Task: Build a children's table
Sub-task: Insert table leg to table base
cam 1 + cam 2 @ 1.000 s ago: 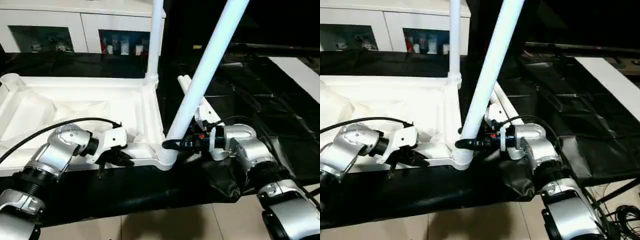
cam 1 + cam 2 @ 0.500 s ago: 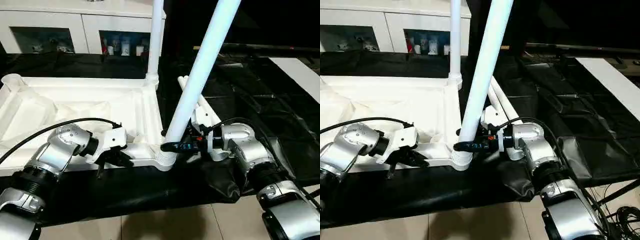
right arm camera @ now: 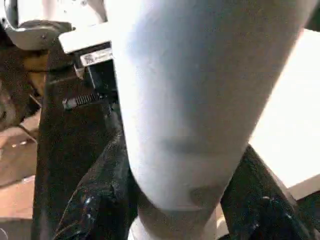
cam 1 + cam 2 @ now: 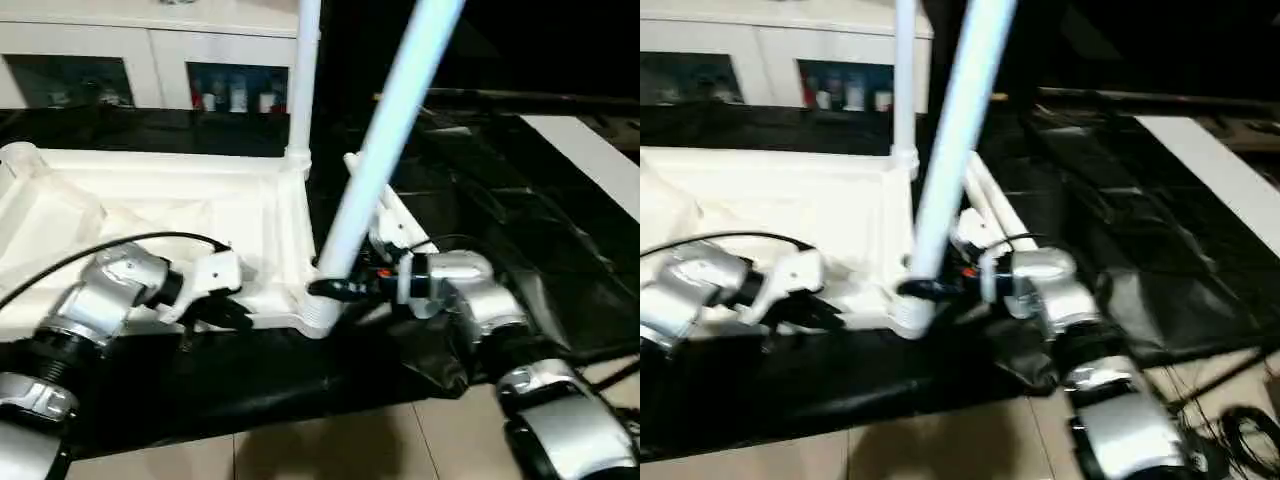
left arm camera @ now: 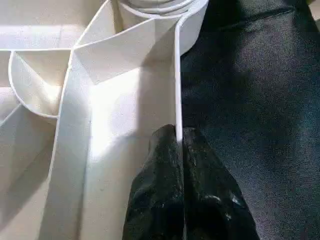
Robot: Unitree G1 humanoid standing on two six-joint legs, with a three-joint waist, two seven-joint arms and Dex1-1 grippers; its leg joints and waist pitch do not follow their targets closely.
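Table top (image 4: 150,215) lies upside down on black cloth (image 4: 250,380), ribbed underside up, long axis running L–R across the robot's front; white plastic w/ raised rim, inner ribs and round corner sockets. Near-right corner socket (image 4: 322,315) sits at the cloth's front, just ahead of the R gripper. Held leg (image 4: 385,130): long white tube, foot end down in/at that near-right socket, long axis tilted, upper end leaning up and toward robot's right, running out of the top of the head views. It narrows near the socket in the R wrist view. R gripper (image 4: 335,290) grips the leg low, just above the socket, black fingers (image 3: 95,200) one each side of the tube and pressed on it. Standing leg (image 4: 300,75) at the far-right corner is upright, axis vertical, base seated in its socket collar. Spare legs (image 4: 385,205) lie on the cloth just right of the top's right edge, axes pointing away from robot, partly hidden behind the held leg and R arm. L gripper (image 5: 180,145) is at the top's near rim, left of the socket; fingers pinch the thin rim wall, one inside, one outside, touching it. Another socket (image 4: 20,155) shows at the far-left corner. White glass-door cabinet (image 4: 150,70) stands behind, small items on its shelves too blurred to tell. Bare floor (image 4: 330,450) below the cloth's front.
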